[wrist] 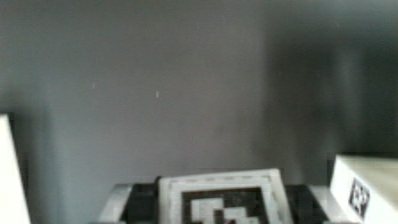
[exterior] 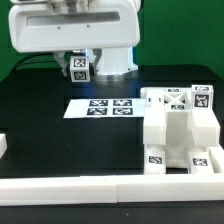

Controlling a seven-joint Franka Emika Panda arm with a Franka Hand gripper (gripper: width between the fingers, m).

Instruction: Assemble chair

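A small tagged white piece (exterior: 80,68) is being carried high by the hand (exterior: 81,60), closed on it under the arm's bulk; in the wrist view its tag (wrist: 222,203) is being seen between the fingers. The chair (exterior: 180,135) — chunky matte white slabs, partly built — is standing on the black counter (exterior: 40,130) at the exterior view's right, beside the marker board (exterior: 105,106). Judged a fetching step: next, the piece is to be aligned over the assembly — squarely.
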